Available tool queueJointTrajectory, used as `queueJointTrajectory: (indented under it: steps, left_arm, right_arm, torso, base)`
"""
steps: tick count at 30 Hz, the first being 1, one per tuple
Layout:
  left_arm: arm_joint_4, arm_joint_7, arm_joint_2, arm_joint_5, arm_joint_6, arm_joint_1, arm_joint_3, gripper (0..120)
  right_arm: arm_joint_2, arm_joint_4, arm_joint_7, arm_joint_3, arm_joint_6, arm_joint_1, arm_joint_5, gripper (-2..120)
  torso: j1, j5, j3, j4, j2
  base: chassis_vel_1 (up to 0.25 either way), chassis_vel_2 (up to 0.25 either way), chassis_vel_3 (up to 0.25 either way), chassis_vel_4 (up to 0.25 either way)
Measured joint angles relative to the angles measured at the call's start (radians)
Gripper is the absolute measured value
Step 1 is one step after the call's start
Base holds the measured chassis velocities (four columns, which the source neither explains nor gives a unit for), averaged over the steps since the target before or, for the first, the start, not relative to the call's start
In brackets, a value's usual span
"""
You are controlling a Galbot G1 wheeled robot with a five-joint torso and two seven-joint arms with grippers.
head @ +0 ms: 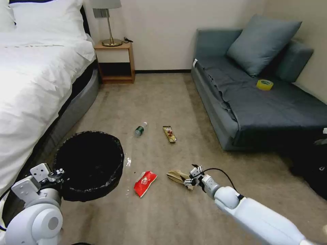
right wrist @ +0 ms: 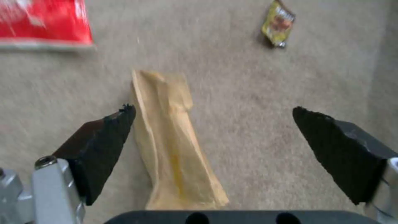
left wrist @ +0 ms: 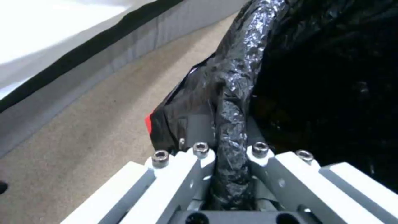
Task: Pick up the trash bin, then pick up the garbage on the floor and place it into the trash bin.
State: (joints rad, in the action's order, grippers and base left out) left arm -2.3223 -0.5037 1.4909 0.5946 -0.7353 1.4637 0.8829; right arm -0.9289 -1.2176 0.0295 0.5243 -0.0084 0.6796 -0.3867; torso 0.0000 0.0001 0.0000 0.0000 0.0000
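Claw on the left arm point(left wrist: 230, 174) is clamped on the rim of the trash bin point(head: 89, 165), black liner pinched between its fingers; bin sits close at the robot's left, beside the bed point(head: 37, 78). Right claw point(right wrist: 211, 140) hangs low over the carpet with fingers spread wide and nothing held, straddling the crumpled brown paper bag point(right wrist: 172, 140), which lies flat and lengthwise between the pads. Judgement: bag is very light, soft and will crush under grip; best taken across its narrow width near the middle, pads pressed down into the carpet to get under the edges. Red snack packet point(head: 144, 182) lies just beside the bag, toward the bin; thin foil, probably slippery, an edge or corner pinch looks safest. Farther out, the snack wrapper point(head: 169, 133) lies flat, and the plastic bottle point(head: 140, 129) on its side near it; bottle is stiffer, may roll, so grasp across the body. Sofa point(head: 259, 105) beyond carries a yellow tape roll point(head: 264, 84).
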Motion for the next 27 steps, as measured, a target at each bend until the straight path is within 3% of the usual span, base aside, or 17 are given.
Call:
queueJointTrajectory:
  steps: [4, 11, 27]
  left_arm:
    - [-0.005, 0.001, 0.005, -0.004, 0.0, 0.005, 0.01, 3]
    - [-0.007, 0.004, 0.007, -0.011, 0.0, 0.012, 0.016, 3]
    - [0.012, 0.018, 0.005, -0.031, 0.008, 0.006, 0.021, 3]
  right_arm:
    - [-0.022, 0.104, -0.02, 0.089, 0.025, -0.048, 0.007, 98]
    - [-0.055, 0.169, -0.027, 0.128, 0.025, -0.058, 0.02, 96]
    - [-0.078, 0.194, -0.011, 0.138, 0.041, -0.045, 0.036, 36]
  torso:
    - [0.0, 0.0, 0.0, 0.0, 0.0]
    - [0.0, -0.0003, 0.0, -0.0001, 0.0]
    - [0.0, -0.0002, 0.0, 0.0, 0.0]
  base:
    - [0.0, 0.0, 0.0, 0.0]
    - [0.0, 0.0, 0.0, 0.0]
    - [0.0, 0.0, 0.0, 0.0]
